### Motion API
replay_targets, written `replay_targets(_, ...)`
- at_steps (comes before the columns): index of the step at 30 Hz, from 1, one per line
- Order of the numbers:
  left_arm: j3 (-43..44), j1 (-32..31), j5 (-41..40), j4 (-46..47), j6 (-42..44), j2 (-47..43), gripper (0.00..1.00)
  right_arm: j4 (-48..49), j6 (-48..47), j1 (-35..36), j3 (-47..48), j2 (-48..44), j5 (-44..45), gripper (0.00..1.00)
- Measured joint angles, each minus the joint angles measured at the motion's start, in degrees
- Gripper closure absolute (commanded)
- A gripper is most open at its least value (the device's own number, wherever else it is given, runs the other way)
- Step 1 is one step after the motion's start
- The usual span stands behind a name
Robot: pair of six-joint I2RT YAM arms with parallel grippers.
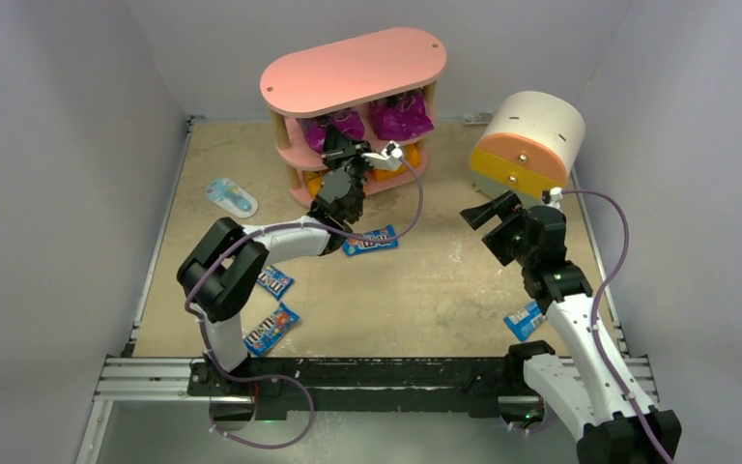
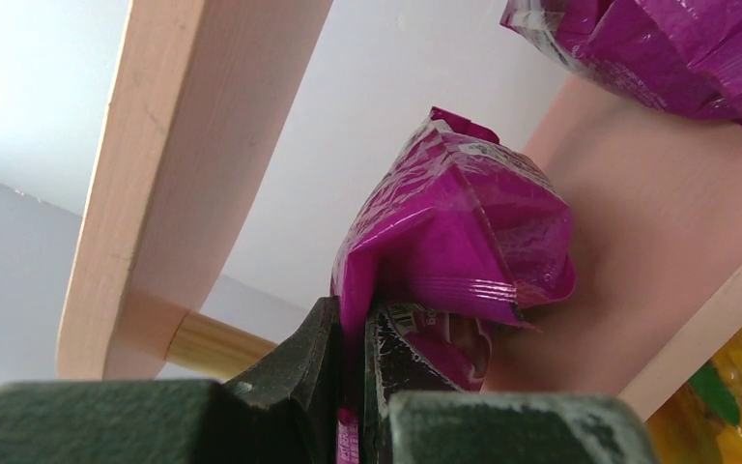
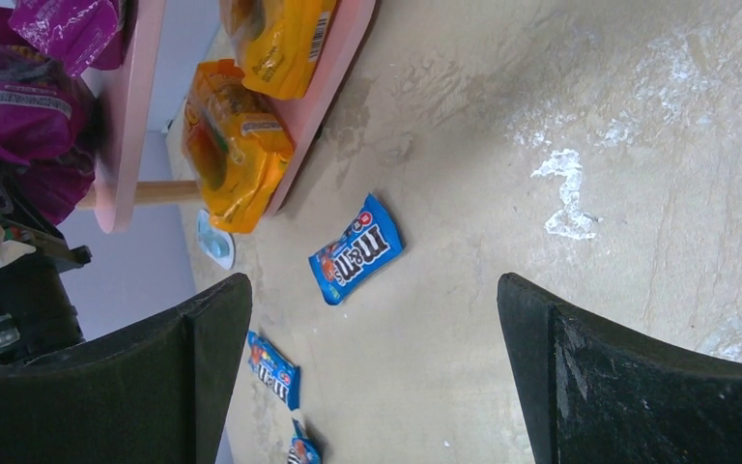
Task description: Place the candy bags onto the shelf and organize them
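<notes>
Candy bags, top view: the left purple bag (image 1: 333, 130) sits at the tips of the left gripper (image 1: 340, 147), on the middle tier of the pink shelf (image 1: 353, 70). The right purple bag (image 1: 402, 117) lies just to that gripper's right on the same tier.
Orange bags, top view: the orange bags (image 1: 315, 183) are on the bottom tier, under the left gripper and partly hidden by its arm.
M&M's packets, top view: one M&M's packet (image 1: 369, 240) lies on the table (image 1: 425, 280) just behind the left gripper. Two more (image 1: 272, 281) (image 1: 271, 329) lie back by that arm's elbow. A fourth (image 1: 524, 319) lies behind the right gripper (image 1: 488, 213).
Right gripper, top view: it hovers over the table near the drawer unit (image 1: 527, 145), well apart from the shelf.
Oval item, top view: the pale blue oval item (image 1: 230, 197) lies to the left of the left gripper.
Left gripper, left wrist view: the jaws are nearly together, pinching the lower edge of the left purple bag (image 2: 454, 232).
Bag position, left wrist view: the bag rises above the fingers against the tier board, with a wooden post (image 2: 217, 343) to their left.
Right gripper, right wrist view: the jaws are spread wide and hold nothing.
Packet, right wrist view: one M&M's packet (image 3: 356, 249) lies flat on the table beyond the gap between the fingers. Two others lie near the left finger.
Shelf, right wrist view: it stands far beyond the left finger, orange bags (image 3: 237, 145) on its bottom tier.
</notes>
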Motion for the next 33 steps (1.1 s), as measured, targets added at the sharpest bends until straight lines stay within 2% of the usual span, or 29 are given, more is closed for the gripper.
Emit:
replay_targets(10,1.55,1.79,1.90,-1.53,-1.22,2.03,0.91,-1.20,-1.14,-1.55,0.00,-0.11,-0.04,0.02)
replay_targets(14,1.55,1.90,2.73,-3.52,-2.91,2.03,0.70,-1.64,-1.51,-2.84,-0.02,-0.31,-0.28,0.02)
replay_targets(16,1.53,1.90,3.23,-4.85,-3.87,2.03,0.65,-1.64,-1.64,-3.28,-0.02,-0.48,-0.55,0.02)
replay_targets(19,1.51,1.90,3.56,-6.19,-5.03,2.01,0.63,-1.60,-1.73,-3.76,-0.09,-0.50,-1.18,0.02)
replay_targets(22,1.46,1.90,3.54,-7.76,-6.32,1.38,0.52,-1.62,-1.95,-4.00,-0.31,-0.50,-1.60,0.02)
replay_targets(23,1.36,1.90,3.58,-8.33,-6.82,0.94,0.48,-1.64,-2.03,-4.04,-0.33,-0.46,-1.68,0.02)
replay_targets(25,0.83,1.88,3.85,-9.73,-8.37,-0.42,0.29,-1.57,-2.12,-4.28,-0.35,-0.37,-1.90,0.02)
replay_targets(26,0.70,1.88,3.93,-10.47,-9.20,-1.14,0.23,-1.60,-2.16,-4.37,-0.33,-0.35,-2.03,0.02)
replay_targets(29,0.35,1.57,4.68,-12.70,-11.67,-3.67,0.16,-1.57,-2.60,-4.66,-0.33,-0.20,-2.23,0.02)
replay_targets(33,-0.72,0.20,4.79,-13.38,-13.46,-6.60,0.11,-1.66,-3.50,-4.70,-0.33,0.50,-2.67,0.02)
